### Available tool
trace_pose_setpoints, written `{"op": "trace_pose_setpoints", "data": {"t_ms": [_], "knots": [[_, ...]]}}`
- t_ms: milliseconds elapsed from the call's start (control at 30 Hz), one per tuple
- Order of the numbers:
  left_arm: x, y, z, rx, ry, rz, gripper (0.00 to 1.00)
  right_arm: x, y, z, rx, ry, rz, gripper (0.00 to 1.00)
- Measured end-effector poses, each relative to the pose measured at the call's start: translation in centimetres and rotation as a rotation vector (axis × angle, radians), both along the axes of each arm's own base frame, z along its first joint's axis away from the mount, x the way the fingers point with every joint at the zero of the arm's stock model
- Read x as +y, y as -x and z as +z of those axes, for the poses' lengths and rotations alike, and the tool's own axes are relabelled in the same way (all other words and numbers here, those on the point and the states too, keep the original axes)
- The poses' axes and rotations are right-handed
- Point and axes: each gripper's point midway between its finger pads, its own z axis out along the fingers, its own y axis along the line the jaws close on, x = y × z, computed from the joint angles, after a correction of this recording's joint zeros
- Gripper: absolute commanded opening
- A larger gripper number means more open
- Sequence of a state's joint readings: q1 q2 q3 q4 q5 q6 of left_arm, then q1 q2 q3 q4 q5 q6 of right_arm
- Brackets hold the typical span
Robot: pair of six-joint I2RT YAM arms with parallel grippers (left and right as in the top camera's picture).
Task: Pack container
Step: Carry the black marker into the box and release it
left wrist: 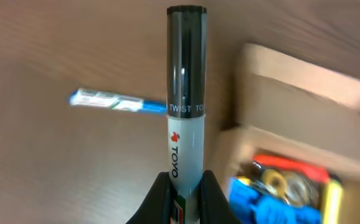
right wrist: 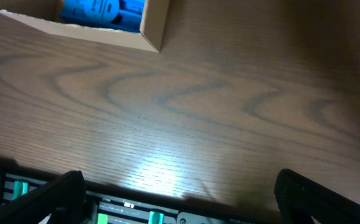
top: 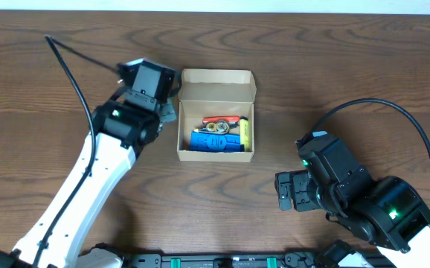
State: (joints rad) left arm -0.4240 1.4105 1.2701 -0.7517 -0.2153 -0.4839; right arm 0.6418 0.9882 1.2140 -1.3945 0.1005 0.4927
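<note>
**Carry the marker over the wall before letting go**

My left gripper (left wrist: 185,185) is closed on a TOYO marker (left wrist: 186,93), just left of the open cardboard box (top: 215,91) at mid-table. I should move it above the free back part, lower it, then release. My right gripper (right wrist: 180,186) rests wide open, empty.

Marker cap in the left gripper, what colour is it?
Black, above a white barrel; the marker shows best in the left wrist view.

White arm links (top: 88,175), black joint housings (top: 349,186), green lights (top: 392,214), black cables (top: 74,74)
</note>
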Motion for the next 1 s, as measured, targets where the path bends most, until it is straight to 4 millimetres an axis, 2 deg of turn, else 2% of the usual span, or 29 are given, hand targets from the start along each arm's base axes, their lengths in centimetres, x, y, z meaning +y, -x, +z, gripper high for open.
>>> {"op": "trace_pose_setpoints", "data": {"t_ms": [67,200,267,400,667,1000], "knots": [[-2.8,-0.3,0.7,-0.036,-0.028,-0.229,0.06,0.0,0.0,0.0,0.000,0.000,0.000,0.99],[-7.2,1.2,0.4,-0.058,-0.183,-0.731,0.05,0.0,0.0,0.0,0.000,0.001,0.000,0.99],[-8.0,1.5,-0.2,-0.069,-0.267,-0.903,0.06,0.0,0.0,0.0,0.000,0.001,0.000,0.99],[-8.9,1.5,-2.7,-0.061,-0.451,-1.226,0.06,0.0,0.0,0.0,0.000,0.000,0.000,0.99],[-10.1,1.4,-7.3,-0.014,-0.554,-1.529,0.05,0.0,0.0,0.0,0.000,0.001,0.000,0.99],[-12.3,2.3,-8.1,-0.072,-0.541,-1.689,0.06,0.0,0.0,0.0,0.000,0.001,0.000,0.99]]}}
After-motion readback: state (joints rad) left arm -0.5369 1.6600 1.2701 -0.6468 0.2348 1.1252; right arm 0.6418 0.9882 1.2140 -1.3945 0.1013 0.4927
